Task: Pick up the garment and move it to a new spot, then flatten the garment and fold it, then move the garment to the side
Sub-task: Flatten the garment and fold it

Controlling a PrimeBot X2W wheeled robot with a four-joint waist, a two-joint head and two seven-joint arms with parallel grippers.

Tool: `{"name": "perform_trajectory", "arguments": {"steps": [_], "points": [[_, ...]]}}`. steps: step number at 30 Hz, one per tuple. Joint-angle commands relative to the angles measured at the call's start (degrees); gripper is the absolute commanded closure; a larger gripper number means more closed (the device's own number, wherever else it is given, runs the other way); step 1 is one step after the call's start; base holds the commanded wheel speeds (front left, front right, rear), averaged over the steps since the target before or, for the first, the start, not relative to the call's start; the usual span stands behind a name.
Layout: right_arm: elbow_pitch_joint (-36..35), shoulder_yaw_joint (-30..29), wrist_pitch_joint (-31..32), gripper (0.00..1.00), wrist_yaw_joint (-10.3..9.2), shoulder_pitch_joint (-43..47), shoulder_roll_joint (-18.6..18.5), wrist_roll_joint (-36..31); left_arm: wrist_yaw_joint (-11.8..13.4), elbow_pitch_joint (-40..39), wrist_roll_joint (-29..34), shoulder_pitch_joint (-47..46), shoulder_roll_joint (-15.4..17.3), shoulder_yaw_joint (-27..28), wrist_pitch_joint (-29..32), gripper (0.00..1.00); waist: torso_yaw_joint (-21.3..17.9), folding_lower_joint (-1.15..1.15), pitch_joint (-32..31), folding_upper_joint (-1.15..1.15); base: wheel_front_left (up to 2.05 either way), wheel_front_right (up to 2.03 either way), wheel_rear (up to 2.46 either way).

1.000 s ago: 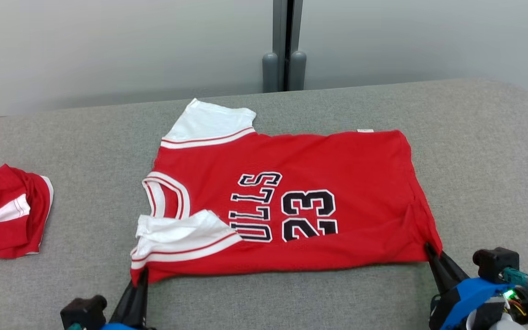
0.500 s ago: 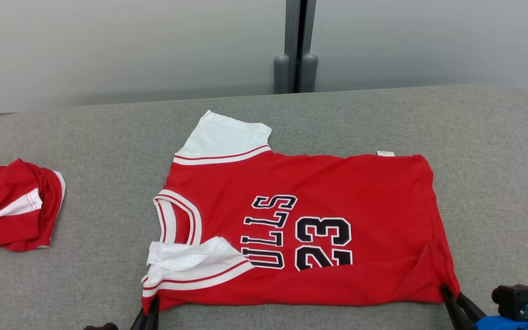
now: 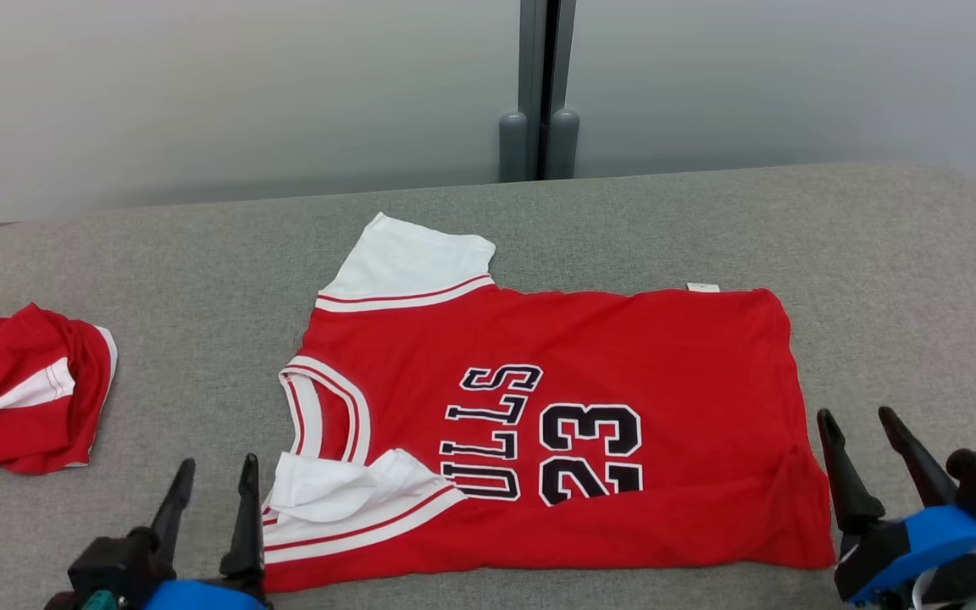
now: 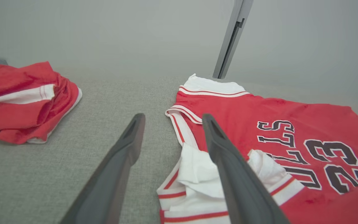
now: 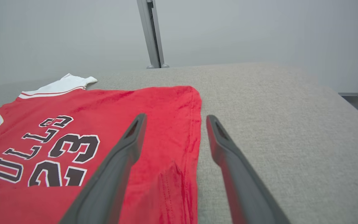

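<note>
The garment (image 3: pixel 590 356) is a red jersey with white sleeves and black "23" lettering, lying folded lengthwise on the grey cushion; it also shows in the left wrist view (image 4: pixel 291 112) and the right wrist view (image 5: pixel 82 105). My left gripper (image 3: pixel 213 474) stands open just left of the crumpled near sleeve (image 3: pixel 344 500), nothing between its fingers (image 4: pixel 129 146). At the hem's near right corner my right gripper (image 3: pixel 862 422) is open and lifted clear of the cloth, one finger (image 5: pixel 129 146) over the red fabric.
A second red and white garment (image 3: pixel 13 390) lies crumpled at the far left of the grey cushion (image 3: pixel 895 280). A grey wall with a vertical post (image 3: pixel 539 85) stands behind. Bare cushion lies to the right of the hem.
Both grippers have let go of the jersey's near edge and opened wide, rising off the cloth. The head camera has shifted slightly; the jersey lies flat where it was released.
</note>
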Motion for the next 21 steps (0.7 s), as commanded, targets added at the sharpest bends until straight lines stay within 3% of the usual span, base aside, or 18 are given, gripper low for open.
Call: {"name": "perform_trajectory", "arguments": {"steps": [1, 11, 21], "points": [[-0.2, 0.0, -1.1, 0.00, 0.01, -1.1, 0.3, -0.6, 0.3, -0.6, 0.6, -1.4, 0.1, 0.7, -0.3, 0.00, -0.1, 0.00, 0.0, 0.00, 0.00, 0.00, 0.00], [2.9, 3.5, -9.4, 0.00, 0.01, -7.8, 3.3, -3.0, 0.3, -3.7, 4.4, -5.4, 0.8, 7.4, -0.5, 0.00, -1.3, 0.00, -0.3, 0.00, 0.00, 0.00, 0.00], [7.5, 5.4, -12.7, 0.00, 0.01, -10.7, 5.5, -5.3, -2.6, -1.8, 7.1, -8.4, -1.6, 13.3, -0.5, 0.00, -1.4, 0.00, -0.6, 0.00, 0.00, 0.00, 0.00]]}}
